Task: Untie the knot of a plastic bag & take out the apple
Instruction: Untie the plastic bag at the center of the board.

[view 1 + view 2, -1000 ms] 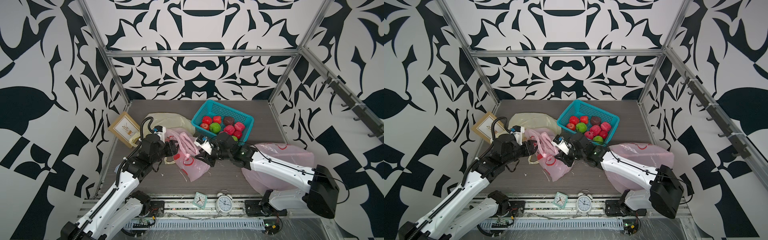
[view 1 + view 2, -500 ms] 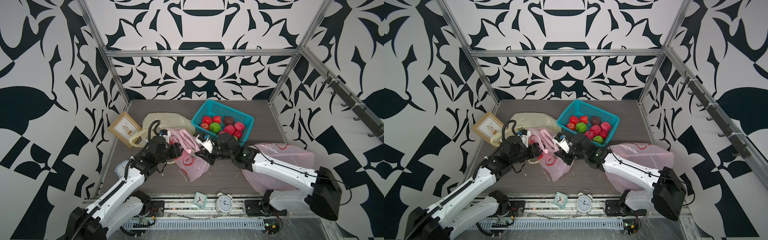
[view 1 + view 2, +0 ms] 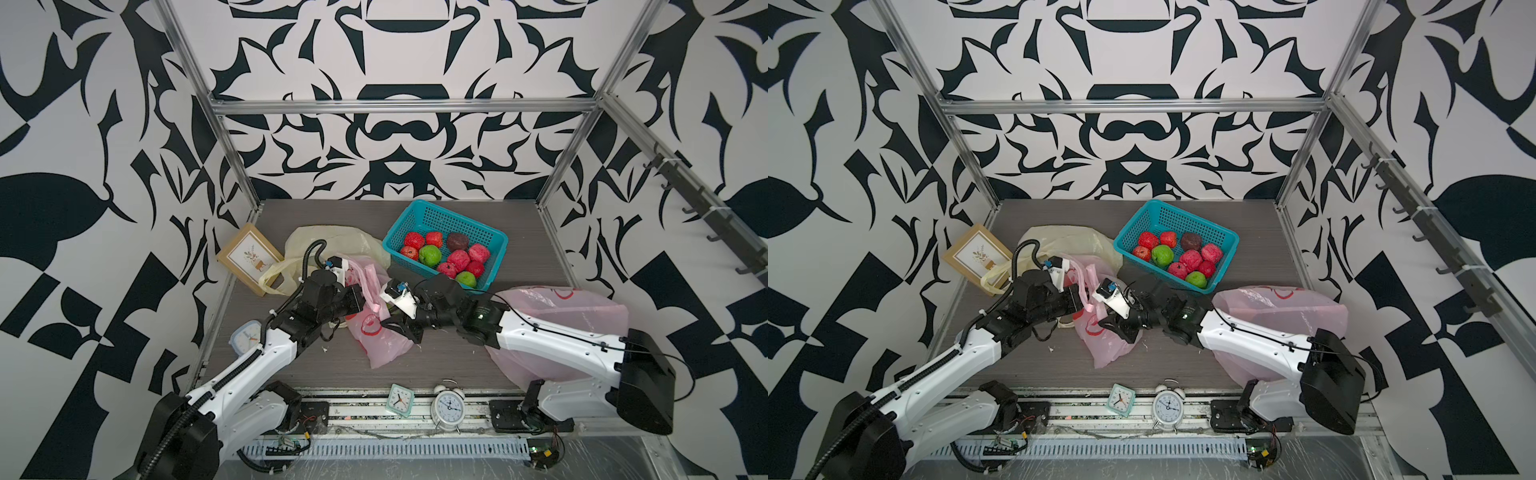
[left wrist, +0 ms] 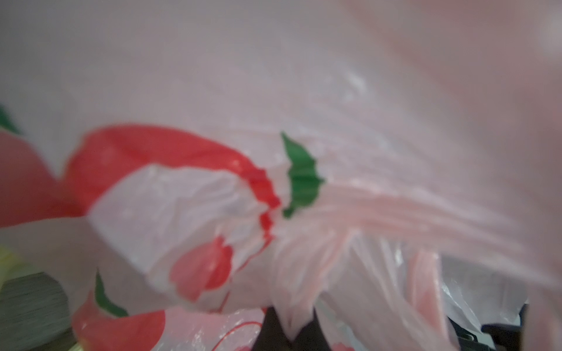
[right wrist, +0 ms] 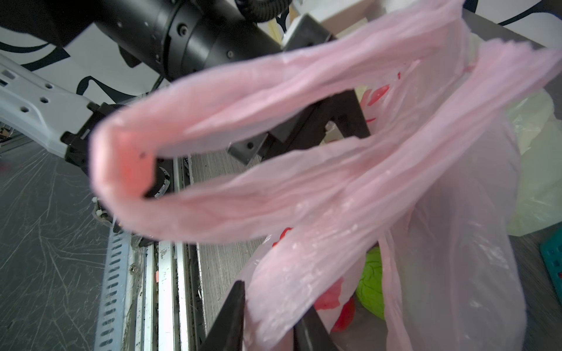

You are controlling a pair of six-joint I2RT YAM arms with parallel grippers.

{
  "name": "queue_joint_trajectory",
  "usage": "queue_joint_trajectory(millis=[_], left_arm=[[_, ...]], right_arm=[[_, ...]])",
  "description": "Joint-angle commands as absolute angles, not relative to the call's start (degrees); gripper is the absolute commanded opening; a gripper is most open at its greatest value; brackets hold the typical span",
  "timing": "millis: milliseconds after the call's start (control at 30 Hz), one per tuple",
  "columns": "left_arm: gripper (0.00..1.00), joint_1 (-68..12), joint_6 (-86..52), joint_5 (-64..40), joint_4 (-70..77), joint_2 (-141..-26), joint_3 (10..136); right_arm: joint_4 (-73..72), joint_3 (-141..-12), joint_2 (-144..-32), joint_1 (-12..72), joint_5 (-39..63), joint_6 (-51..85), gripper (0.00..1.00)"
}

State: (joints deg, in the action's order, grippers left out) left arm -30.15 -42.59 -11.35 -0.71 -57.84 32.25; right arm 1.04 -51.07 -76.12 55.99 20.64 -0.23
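A pink plastic bag (image 3: 382,336) (image 3: 1104,347) with red print lies mid-table between my two arms. My left gripper (image 3: 365,301) (image 4: 289,329) is shut on a gathered fold of the bag (image 4: 334,158). My right gripper (image 3: 388,320) (image 5: 272,313) is part open around one pink handle strap (image 5: 304,273); the other handle loop (image 5: 213,121) hangs free in front of the left arm. A green apple (image 5: 371,282) shows inside the bag's mouth. I cannot make out the knot in any view.
A teal basket (image 3: 492,235) of red and green fruit stands behind the right arm. A yellowish bag (image 3: 332,241) and a picture frame (image 3: 249,257) lie at back left. Another pink bag (image 3: 582,307) lies under the right arm. Clocks (image 3: 401,399) (image 3: 449,405) (image 3: 245,336) stand near the front.
My left arm has moved right to the pink bag and its gripper has shut on the plastic. The right gripper has stayed part open around the handle, almost unmoved.
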Motion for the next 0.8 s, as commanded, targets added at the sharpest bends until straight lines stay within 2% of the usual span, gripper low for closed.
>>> queue_joint_trajectory(millis=[0,167,267,400,500,600,767], left_arm=[[0.00,-30.19,-40.99,-11.09,-1.90,-55.55,32.49],[0.00,-25.81,-36.57,-11.35,-9.74,-50.34,33.89],[0.00,-20.32,-35.94,-16.13,-8.49,-48.98,30.76],[0.00,-15.40,-34.64,-20.02,-6.77,-49.96,27.29],[0.00,-14.33,-33.71,-21.61,-6.09,-52.07,26.57],[0.00,-14.15,-33.06,-22.19,-5.12,-53.63,26.07],[0.00,-13.91,-32.28,-22.32,-5.04,-53.31,25.28]], right_arm=[[0.35,-54.35,-76.11,56.90,21.64,-1.28,0.29],[6.01,-58.86,-77.18,57.24,31.52,-2.03,0.41],[13.06,-64.66,-80.22,57.67,39.20,-3.64,0.42],[23.84,-70.84,-83.96,58.62,41.61,-8.10,0.50],[26.51,-71.98,-84.49,58.62,42.80,-9.43,0.54],[23.00,-69.53,-81.10,57.59,39.39,-8.55,0.56],[12.37,-63.90,-74.03,52.09,26.65,-0.60,0.58]])
